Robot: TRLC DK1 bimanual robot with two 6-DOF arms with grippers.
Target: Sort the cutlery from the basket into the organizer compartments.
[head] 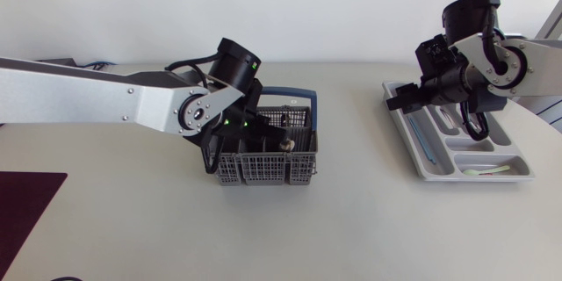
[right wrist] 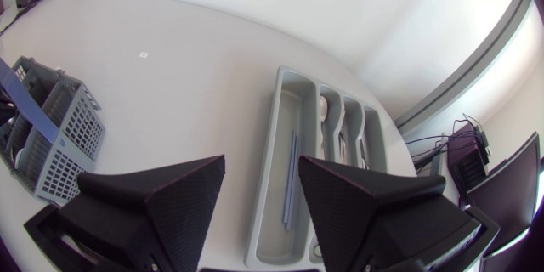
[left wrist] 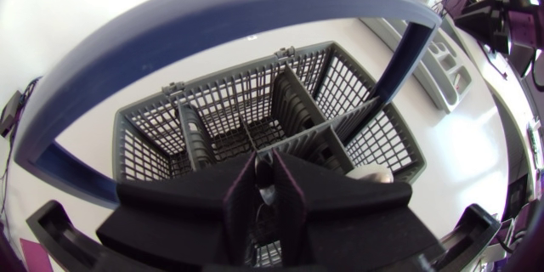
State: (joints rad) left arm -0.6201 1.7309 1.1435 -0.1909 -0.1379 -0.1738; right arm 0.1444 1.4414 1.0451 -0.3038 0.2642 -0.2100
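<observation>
Cutlery [left wrist: 266, 194] pinched narrowly in left jaws may snag on the basket [left wrist: 340, 93], lifting it; right jaws wide, empty.

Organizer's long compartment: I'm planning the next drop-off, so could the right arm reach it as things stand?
Probably yes. The right gripper hangs above the organizer, fingers open and empty, with nothing between them and the long compartment.

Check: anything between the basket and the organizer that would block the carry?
Nothing lies on the table between basket and organizer. Two things to clear, though: the blue handle arches behind the left gripper inside the basket, and the right gripper hovers, jaws open, above the organizer.
</observation>
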